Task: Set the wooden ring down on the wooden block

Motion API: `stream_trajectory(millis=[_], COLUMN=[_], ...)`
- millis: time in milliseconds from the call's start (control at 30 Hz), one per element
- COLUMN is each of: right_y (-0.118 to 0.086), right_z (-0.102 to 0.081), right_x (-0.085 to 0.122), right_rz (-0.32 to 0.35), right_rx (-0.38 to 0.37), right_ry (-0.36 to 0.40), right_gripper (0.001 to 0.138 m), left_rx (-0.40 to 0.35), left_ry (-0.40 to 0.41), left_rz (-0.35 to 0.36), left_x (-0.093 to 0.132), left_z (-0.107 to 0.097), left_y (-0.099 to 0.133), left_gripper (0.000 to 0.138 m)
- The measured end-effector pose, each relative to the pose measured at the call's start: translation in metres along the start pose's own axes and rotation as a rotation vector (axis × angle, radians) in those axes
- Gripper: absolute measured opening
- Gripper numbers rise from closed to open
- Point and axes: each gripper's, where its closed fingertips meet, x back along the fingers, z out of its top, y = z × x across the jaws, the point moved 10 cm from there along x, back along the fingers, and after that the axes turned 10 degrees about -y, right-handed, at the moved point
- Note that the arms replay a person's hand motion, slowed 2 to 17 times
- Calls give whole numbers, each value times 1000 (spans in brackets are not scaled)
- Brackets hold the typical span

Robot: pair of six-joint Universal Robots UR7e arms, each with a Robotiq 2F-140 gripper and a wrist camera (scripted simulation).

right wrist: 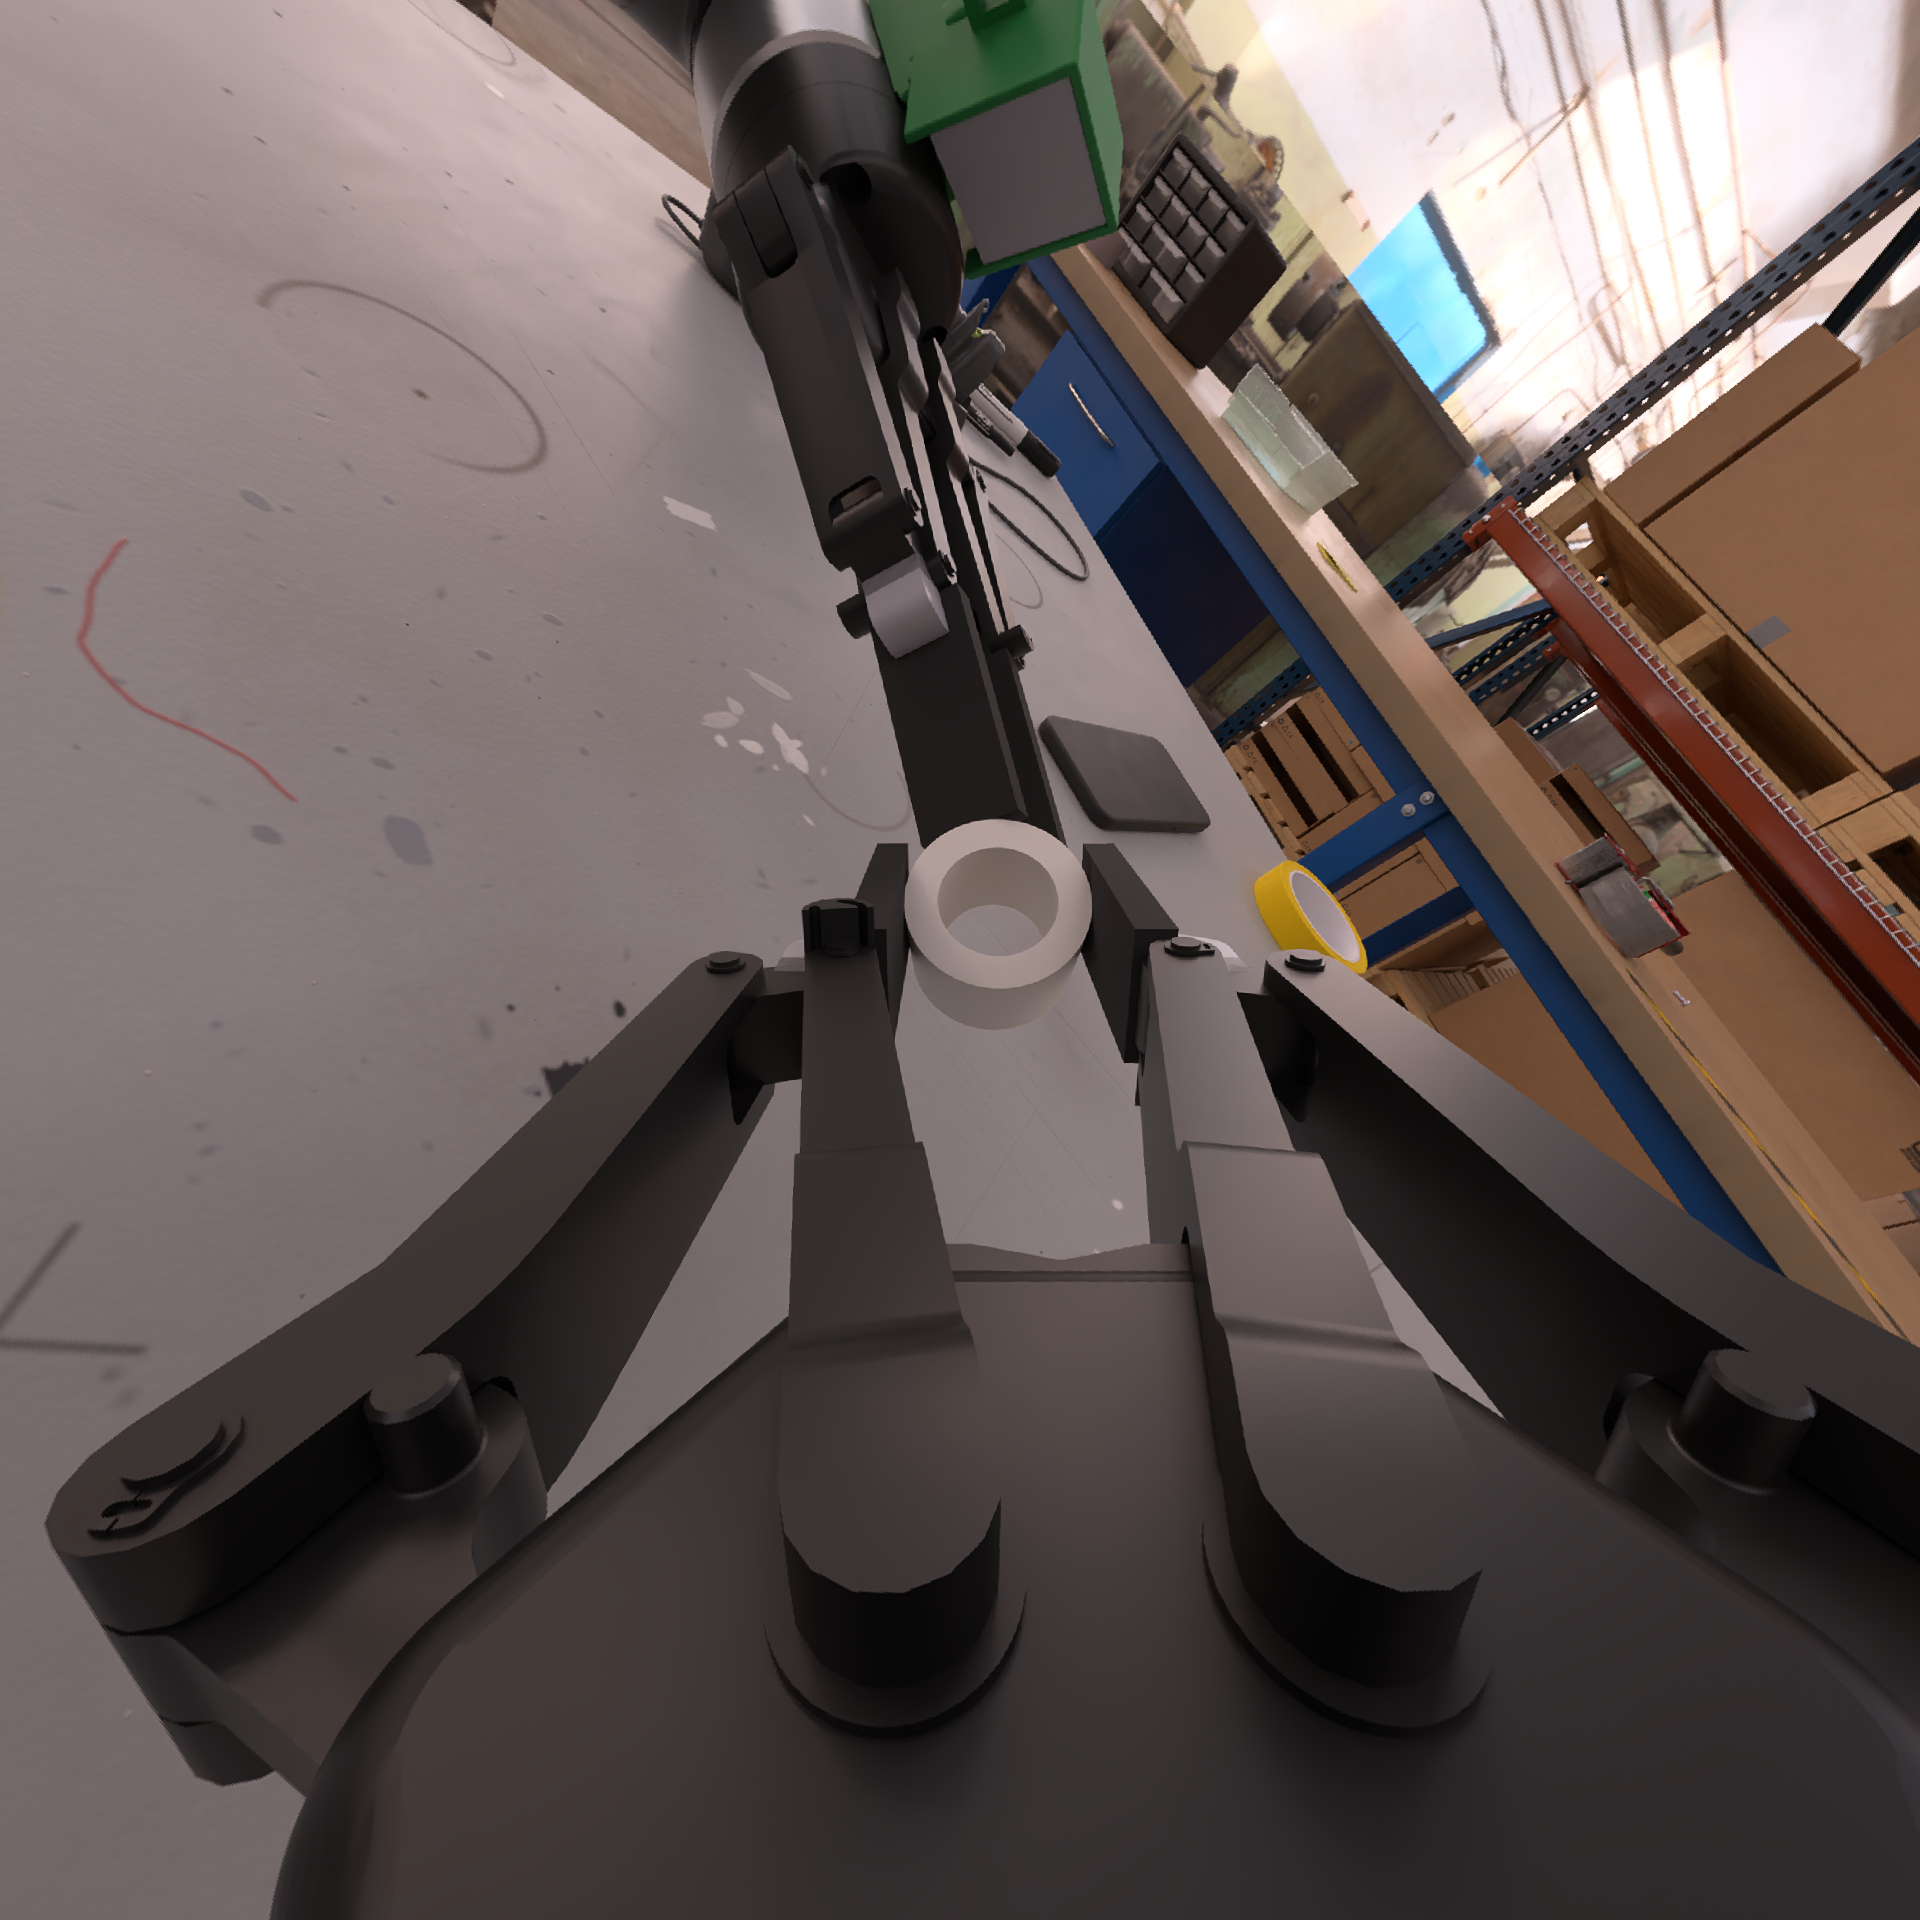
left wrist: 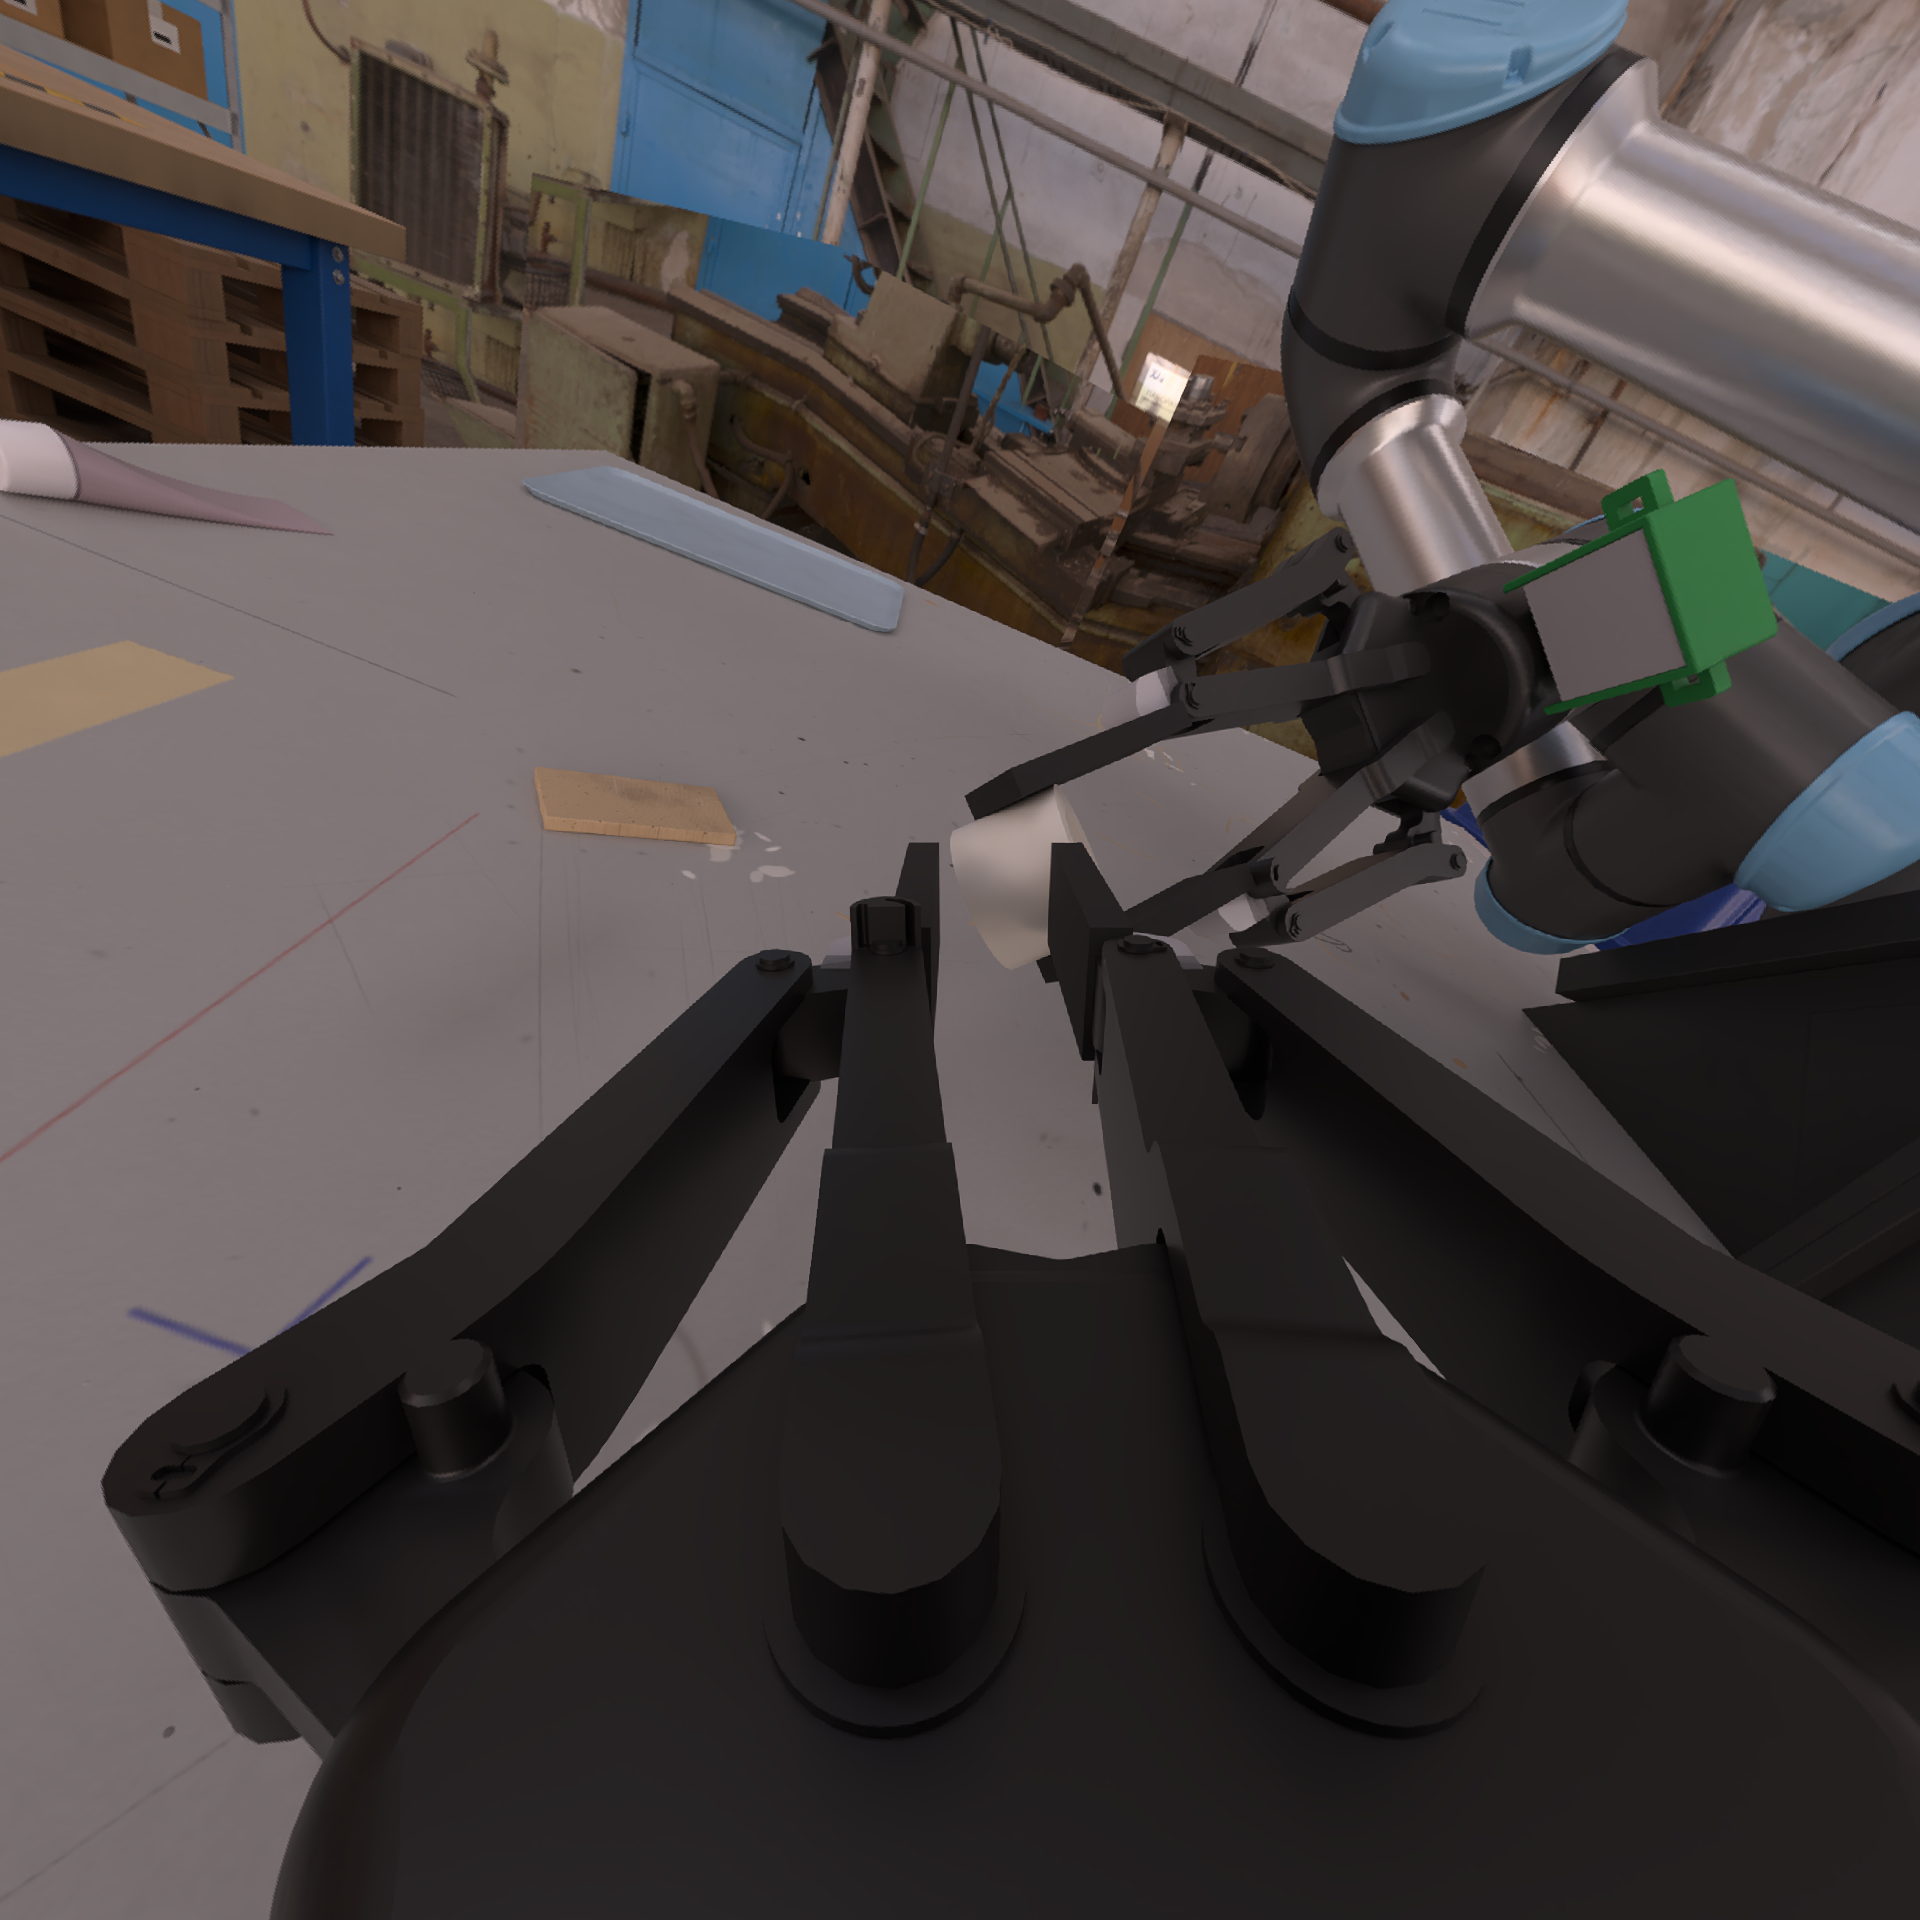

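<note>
The left end effector (left wrist: 992,894) has its two fingers open around the ring (left wrist: 1010,878), a pale, off-white band held up off the grey tabletop (left wrist: 312,935). The right end effector (right wrist: 997,909) is on the same ring (right wrist: 995,914), one finger against each flank, and from the right wrist the ring's open hole faces straight at the camera. So only the right one is clamped on it, the two coming at it from different directions; from the left wrist, the right end effector (left wrist: 1049,862) shows one finger above the ring and one below.

Left of the ring and a little beyond it, the flat wooden block (left wrist: 634,805) lies on the tabletop, well apart. Farther beyond the ring lies a pale blue mat (left wrist: 717,545). From the right wrist, a dark pad (right wrist: 1124,774) sits just beyond the ring, a yellow tape roll (right wrist: 1311,914) to its right.
</note>
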Motion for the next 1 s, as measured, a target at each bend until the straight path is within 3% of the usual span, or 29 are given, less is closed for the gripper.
stream_trajectory(millis=[600,1000], right_y=[-1,1], right_z=[3,6], right_x=[3,5], right_rz=[3,-31], right_rx=[14,7], right_ry=[31,46], right_gripper=[44,44], left_rx=[29,69], left_ry=[12,60], left_rz=[-71,-68], left_x=[2,5], left_z=[0,1], left_y=[2,4], left_gripper=[24,23])
